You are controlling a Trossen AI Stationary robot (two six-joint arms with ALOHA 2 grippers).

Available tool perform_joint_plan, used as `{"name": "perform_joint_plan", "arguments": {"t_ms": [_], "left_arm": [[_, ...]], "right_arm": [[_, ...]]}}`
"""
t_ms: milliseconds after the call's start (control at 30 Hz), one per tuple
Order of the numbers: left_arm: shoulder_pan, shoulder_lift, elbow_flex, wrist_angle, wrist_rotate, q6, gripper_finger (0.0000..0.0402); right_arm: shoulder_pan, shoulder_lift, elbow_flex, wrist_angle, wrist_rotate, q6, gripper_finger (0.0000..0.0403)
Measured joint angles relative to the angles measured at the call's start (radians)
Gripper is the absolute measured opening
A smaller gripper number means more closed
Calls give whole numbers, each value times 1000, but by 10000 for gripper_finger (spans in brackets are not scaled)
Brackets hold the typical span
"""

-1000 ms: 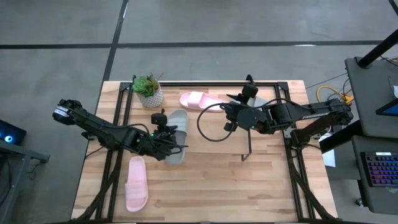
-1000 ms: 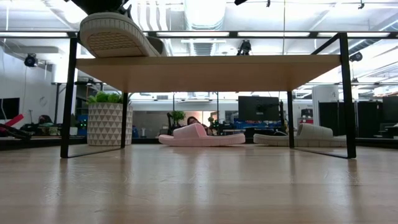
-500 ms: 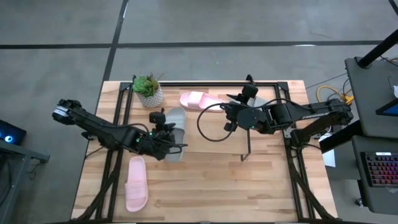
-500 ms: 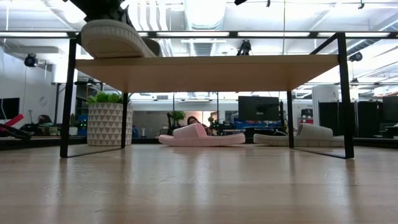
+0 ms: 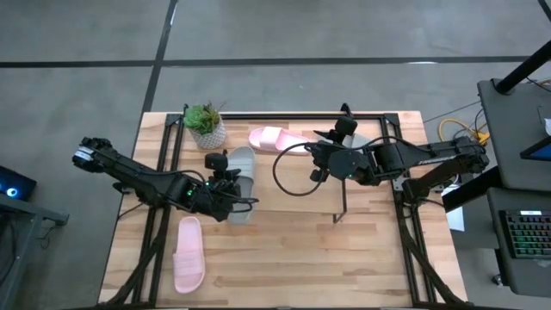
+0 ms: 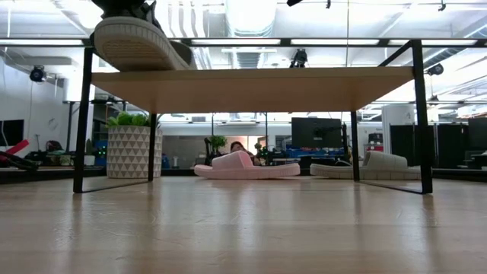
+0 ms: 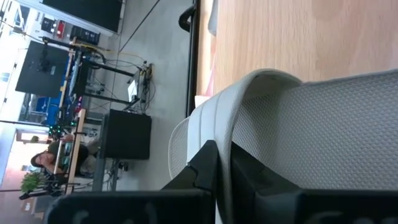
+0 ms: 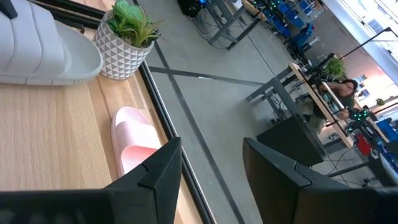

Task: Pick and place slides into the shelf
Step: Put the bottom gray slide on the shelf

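**Grey slide held on the shelf**

On the far left of the worktop (image 5: 284, 267), a pink slide (image 5: 188, 254) lies flat on the wood. It is near the left tool (image 5: 231, 200), on the side closer to the front edge, and nothing touches it.

The left tool is clenched on a grey slide (image 5: 242, 185). Its two dark fingers (image 7: 208, 171) pinch the wide strap of that slide. In the low view this grey slide (image 6: 137, 44) is on the left end of the shelf (image 6: 259, 80). Its bumpy sole faces down. It looks like it rests on the wooden board.

A small potted plant (image 5: 206, 125) in a white pot stands past the left tool, near the back edge of the worktop.

A second pink slide (image 5: 277, 138) lies between the plant and the right tool (image 5: 325, 145), just beside the right tool. In the low view it (image 6: 245, 166) lies flat on the worktop behind the shelf.

The right tool hangs over the back part of the shelf. Its fingers are spread apart and hold nothing.

Another grey slide (image 6: 377, 164) lies on the worktop on the far side of the right tool, mostly hidden by the arm from above.

A person sits at a desk far off in the room.
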Motion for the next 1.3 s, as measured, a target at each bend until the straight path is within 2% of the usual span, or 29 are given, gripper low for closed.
{"name": "perform_joint_plan", "arguments": {"t_ms": [400, 500, 700, 933, 1133, 1300], "left_arm": [[0, 0, -1, -29, 13, -33, 1], [0, 0, 0, -29, 26, -34, 13], [0, 0, -1, -29, 30, -36, 54], [0, -3, 9, -33, 42, -32, 120], [0, -5, 47, -31, 77, -32, 177], [-1, -11, 100, -28, 92, -33, 204]], "right_arm": [[0, 0, 0, 0, 0, 1, 162], [0, 0, 0, 0, 0, 2, 162], [0, 0, -1, 0, 0, 3, 162], [0, 0, -1, 0, 0, 2, 162], [0, 0, -1, -1, 0, 0, 162], [0, 0, -1, -9, 0, 2, 162]]}}
